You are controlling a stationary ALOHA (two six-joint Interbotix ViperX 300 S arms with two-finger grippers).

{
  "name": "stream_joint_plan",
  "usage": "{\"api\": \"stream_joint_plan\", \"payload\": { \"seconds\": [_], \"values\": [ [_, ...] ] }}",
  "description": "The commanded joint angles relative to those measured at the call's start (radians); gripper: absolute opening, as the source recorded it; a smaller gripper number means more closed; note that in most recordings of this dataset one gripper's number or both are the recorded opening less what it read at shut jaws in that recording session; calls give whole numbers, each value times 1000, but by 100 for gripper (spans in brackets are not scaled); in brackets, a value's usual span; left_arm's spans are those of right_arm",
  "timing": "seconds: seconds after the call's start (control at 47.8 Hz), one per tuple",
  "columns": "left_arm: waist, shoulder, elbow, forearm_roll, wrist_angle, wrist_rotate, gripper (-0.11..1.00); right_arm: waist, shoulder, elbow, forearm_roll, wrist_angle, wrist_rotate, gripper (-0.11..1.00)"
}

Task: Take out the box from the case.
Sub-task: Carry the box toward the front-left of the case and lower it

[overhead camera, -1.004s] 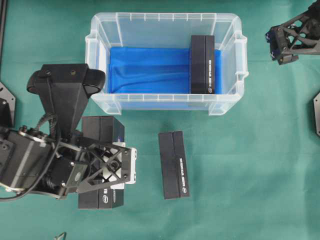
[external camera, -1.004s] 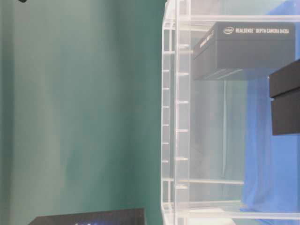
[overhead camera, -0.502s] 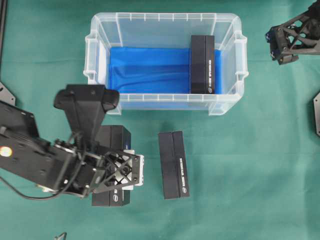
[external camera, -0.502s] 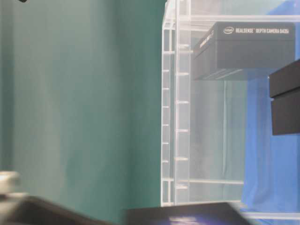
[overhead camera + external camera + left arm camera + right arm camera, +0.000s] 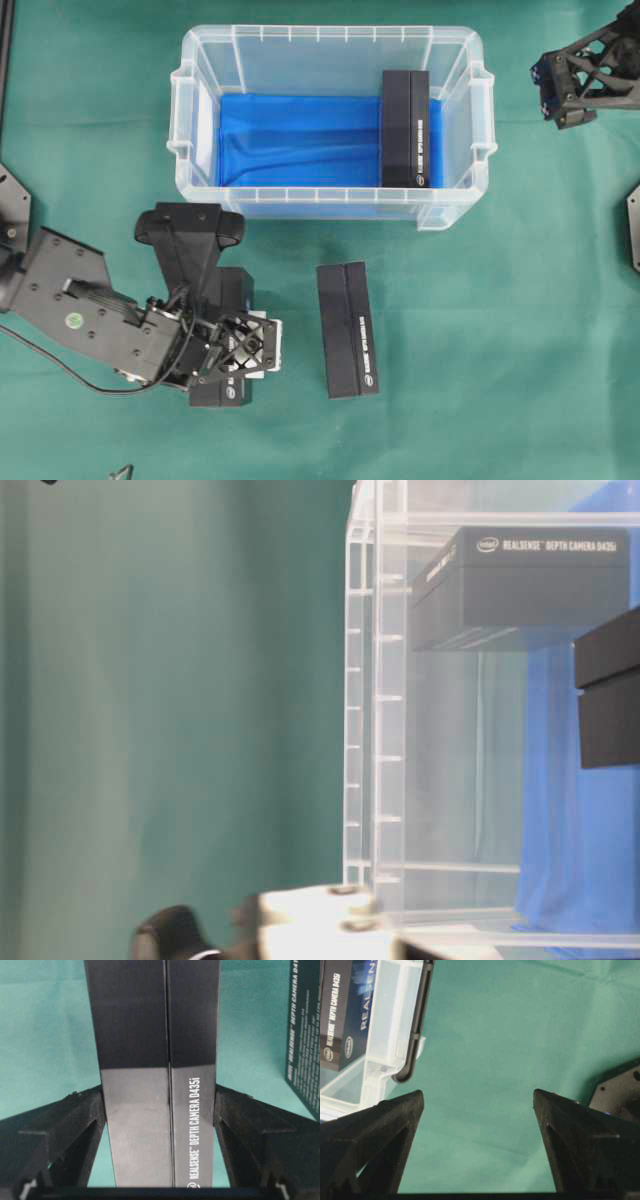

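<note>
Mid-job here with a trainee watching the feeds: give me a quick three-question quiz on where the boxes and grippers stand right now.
1. How many black boxes lie outside the case on the green cloth?
2. True or false: the left gripper has its fingers against the sides of a box.
3. Where does the box still in the case lie in the overhead view? A) left end B) middle C) right end

Key:
1. Two: the box in the left gripper and the free box beside it.
2. True; the right gripper stands open over bare cloth.
3. C.
</note>
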Motion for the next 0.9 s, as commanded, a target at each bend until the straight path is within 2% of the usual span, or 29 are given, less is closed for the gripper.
{"api": "stream_joint_plan", "payload": {
  "seconds": [0.0, 0.293, 0.544, 0.795, 0.816, 0.879],
  "values": [
    [-3, -6, -2, 2, -28, -5, 72, 2, -11, -8, -2, 2, 2, 89],
    [-3, -9, 25, 2, -38, -2, 72, 2, -11, -8, 0, 0, 2, 89],
    [-3, -25, 57, 2, -121, 3, 72, 2, -11, -8, -2, 0, 2, 89],
    [-3, -29, 60, -6, -130, 2, 73, 2, -9, -8, -3, 0, 2, 89],
    [-3, -29, 58, -8, -130, 2, 74, 2, -11, -8, -2, 0, 2, 89],
    [-3, -29, 57, -8, -130, 2, 88, 2, -11, -6, -3, 0, 2, 89]
  ]
}}
